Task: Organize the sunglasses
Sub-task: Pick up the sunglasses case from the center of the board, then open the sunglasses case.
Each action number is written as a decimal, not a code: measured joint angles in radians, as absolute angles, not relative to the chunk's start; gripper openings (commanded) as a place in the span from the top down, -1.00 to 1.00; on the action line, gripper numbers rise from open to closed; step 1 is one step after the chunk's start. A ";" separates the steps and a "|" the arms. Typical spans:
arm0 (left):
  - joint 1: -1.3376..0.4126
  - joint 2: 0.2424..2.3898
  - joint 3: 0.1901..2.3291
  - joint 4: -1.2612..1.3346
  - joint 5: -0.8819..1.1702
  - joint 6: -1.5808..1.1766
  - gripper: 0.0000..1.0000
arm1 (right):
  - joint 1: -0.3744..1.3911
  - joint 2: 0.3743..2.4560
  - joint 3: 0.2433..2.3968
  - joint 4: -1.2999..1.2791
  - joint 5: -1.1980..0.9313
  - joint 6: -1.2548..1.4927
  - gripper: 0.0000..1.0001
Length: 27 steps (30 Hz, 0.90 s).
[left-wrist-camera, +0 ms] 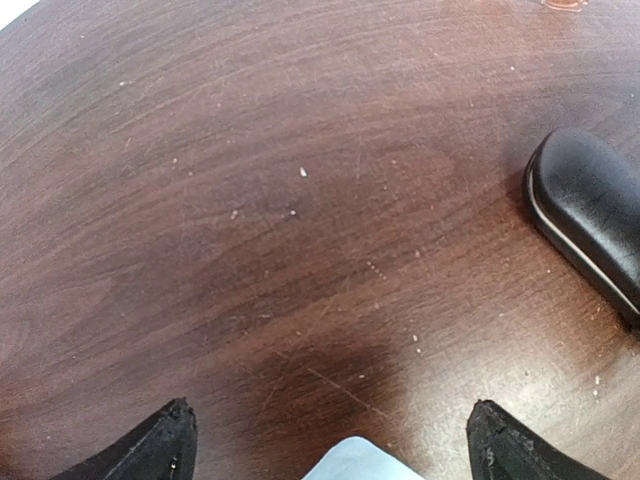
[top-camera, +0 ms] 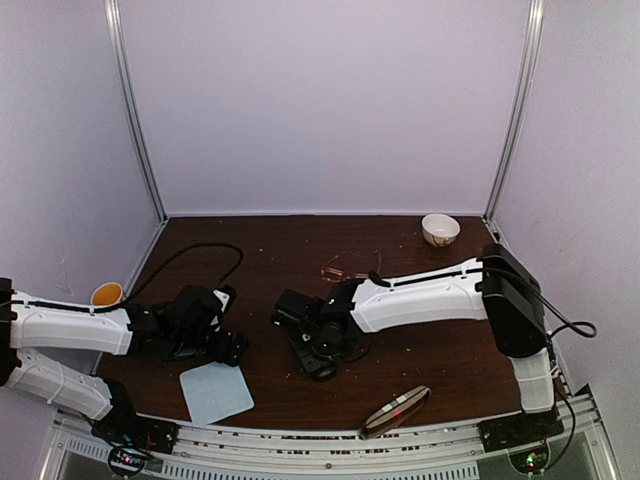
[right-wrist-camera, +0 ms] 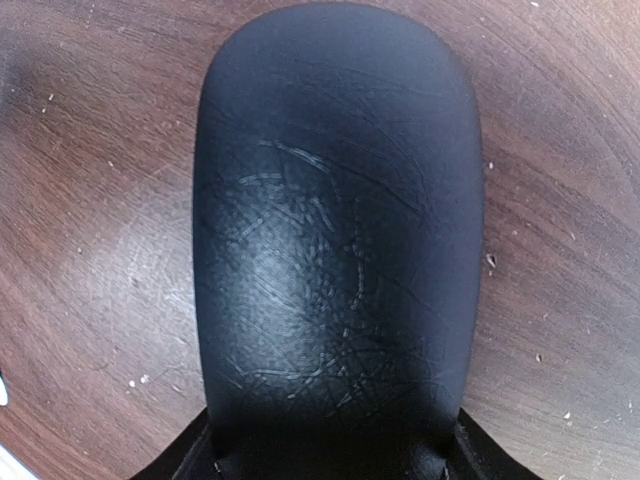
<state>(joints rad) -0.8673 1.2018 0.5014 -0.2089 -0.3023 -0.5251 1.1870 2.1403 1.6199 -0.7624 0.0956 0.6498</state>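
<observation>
Only one pair of sunglasses point(top-camera: 350, 267) can be made out, in the top view: a thin reddish-copper wire frame with clear-looking lenses. It lies flat, to the left of the white bowl point(top-camera: 440, 229) and slightly in front of it, well apart from it. Whether the temple arms are folded is too small to tell.

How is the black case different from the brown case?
The black case is black with a soft sheen; the brown case is shiny brown with a red mark. The black case sits in the right claw; the brown case lies alone, nothing touching it. Both are long with rounded ends.
</observation>
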 measured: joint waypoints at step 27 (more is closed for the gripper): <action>-0.865 1.085 0.522 0.064 0.152 -0.482 -0.96 | 1.036 1.581 1.064 -0.154 -0.210 0.521 0.21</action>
